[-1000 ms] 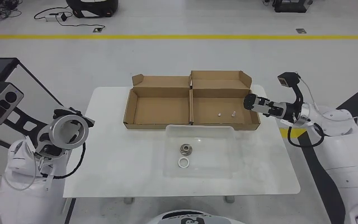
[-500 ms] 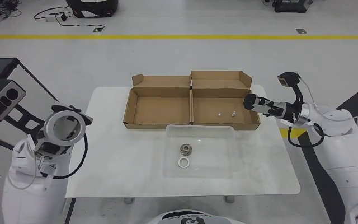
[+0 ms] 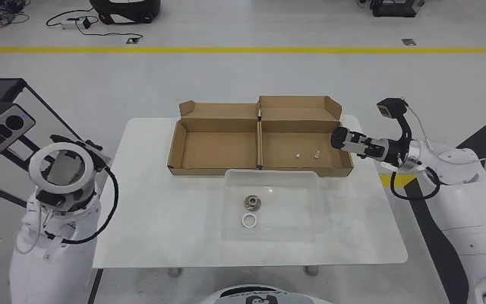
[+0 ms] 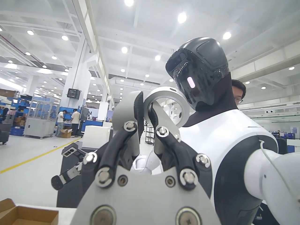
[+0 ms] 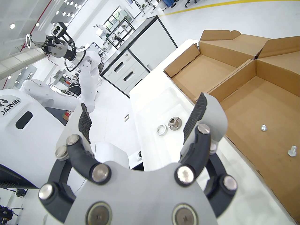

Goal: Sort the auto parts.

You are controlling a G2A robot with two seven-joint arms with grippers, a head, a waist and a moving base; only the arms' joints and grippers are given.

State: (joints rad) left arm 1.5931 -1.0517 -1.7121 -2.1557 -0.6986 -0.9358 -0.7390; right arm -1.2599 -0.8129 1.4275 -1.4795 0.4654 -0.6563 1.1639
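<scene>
Grip: left claw (image 4: 146, 111) is clamped on the wall of the big metal ring (image 4: 165, 91), one finger inside the bore and one outside. It's a pinch on the band, probably because the ring is too wide to span.
Whereabouts: the ring sits right at that claw's tips, held high and well off the side of the table (image 3: 152, 213), far from both boxes.
Pointing: from the top view the bore faces roughly upward. It's round, so there is no long axis, only the bore's. Most of the band juts out beyond the fingertips.
Right claw (image 5: 143, 104): jaws wide apart with nothing between them, hanging high over the right box's right edge. Two small parts (image 5: 263, 127) lie in that box, beyond its tips.
Tray (image 3: 269, 174): a flanged hub (image 5: 174, 123) and a small ring (image 5: 161, 129) wait just beside each other, in the tray's left half.
Left box (image 3: 216, 150): it looks bare, so it's a likely home for the big ring.
</scene>
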